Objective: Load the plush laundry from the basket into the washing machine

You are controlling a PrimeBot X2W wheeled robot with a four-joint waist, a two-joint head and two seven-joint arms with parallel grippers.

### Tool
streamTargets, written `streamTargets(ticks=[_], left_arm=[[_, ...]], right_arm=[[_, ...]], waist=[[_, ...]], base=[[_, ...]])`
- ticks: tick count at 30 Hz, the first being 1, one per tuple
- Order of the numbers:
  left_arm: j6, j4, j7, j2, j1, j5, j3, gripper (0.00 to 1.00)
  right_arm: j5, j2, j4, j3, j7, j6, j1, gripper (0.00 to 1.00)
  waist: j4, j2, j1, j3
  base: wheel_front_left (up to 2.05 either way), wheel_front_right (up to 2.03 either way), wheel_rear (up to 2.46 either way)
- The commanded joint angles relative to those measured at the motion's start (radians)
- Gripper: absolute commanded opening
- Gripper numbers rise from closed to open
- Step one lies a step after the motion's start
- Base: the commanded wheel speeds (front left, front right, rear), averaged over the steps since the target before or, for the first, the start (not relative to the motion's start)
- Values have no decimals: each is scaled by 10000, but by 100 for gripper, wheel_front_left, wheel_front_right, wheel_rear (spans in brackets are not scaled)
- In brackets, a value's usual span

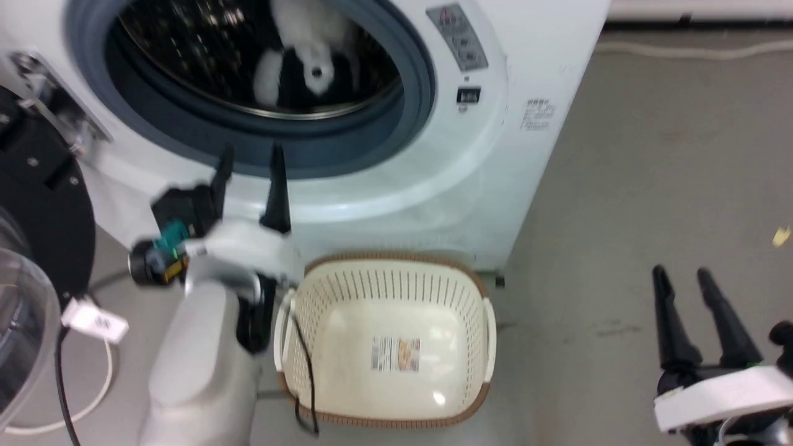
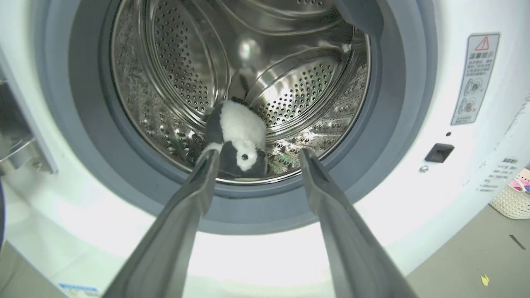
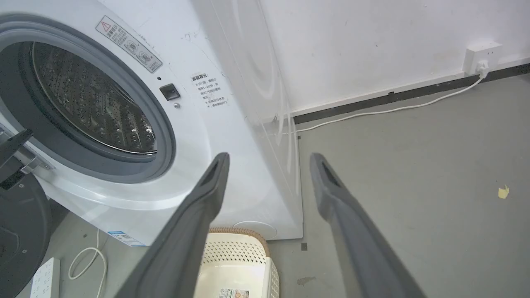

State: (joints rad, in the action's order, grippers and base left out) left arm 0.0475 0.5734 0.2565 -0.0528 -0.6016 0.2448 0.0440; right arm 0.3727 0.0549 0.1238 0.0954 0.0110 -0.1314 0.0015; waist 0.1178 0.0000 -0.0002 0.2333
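The panda plush (image 1: 306,59) lies inside the steel drum of the white washing machine (image 1: 483,161), near the front lip; the left wrist view shows the plush (image 2: 240,138) on the drum floor. My left gripper (image 1: 251,158) is open and empty just outside the grey porthole rim, fingers (image 2: 198,186) pointing into the drum. The cream basket (image 1: 387,279) with its brown rim stands on the floor below the porthole, holding only its printed label. My right gripper (image 1: 681,275) is open and empty at the lower right, over bare floor.
The black-framed door (image 1: 43,204) hangs open at the left. A white power strip (image 1: 93,322) and cables lie on the floor beside it. A black cable drapes over the basket's left rim. A yellow scrap (image 1: 782,234) lies on the grey floor at the right.
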Motion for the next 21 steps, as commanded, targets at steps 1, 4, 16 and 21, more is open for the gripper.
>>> streamTargets(ticks=[1,4,16,21], left_arm=[[61,-42,53,1,255,-62,10,100],[14,-222,53,-16,948,-147,-22,100],[-155,-1001,53,-237,3098,-402,80,100],[-238,-1429,40,-280,3769,-406,138,100]], right_arm=[[-17,-41,-63,-32,62,7,141,100],[-13,-43,-276,-144,182,7,383,100],[-1254,-46,-775,-393,455,7,1233,100],[-1497,-46,-873,-447,479,7,1399,100]], waist=[[-20,0,2,-548],[-72,0,2,-1023],[-199,0,2,-2573],[-281,0,2,-2859]], base=[[0,0,0],[0,0,0],[0,0,0],[0,0,0]])
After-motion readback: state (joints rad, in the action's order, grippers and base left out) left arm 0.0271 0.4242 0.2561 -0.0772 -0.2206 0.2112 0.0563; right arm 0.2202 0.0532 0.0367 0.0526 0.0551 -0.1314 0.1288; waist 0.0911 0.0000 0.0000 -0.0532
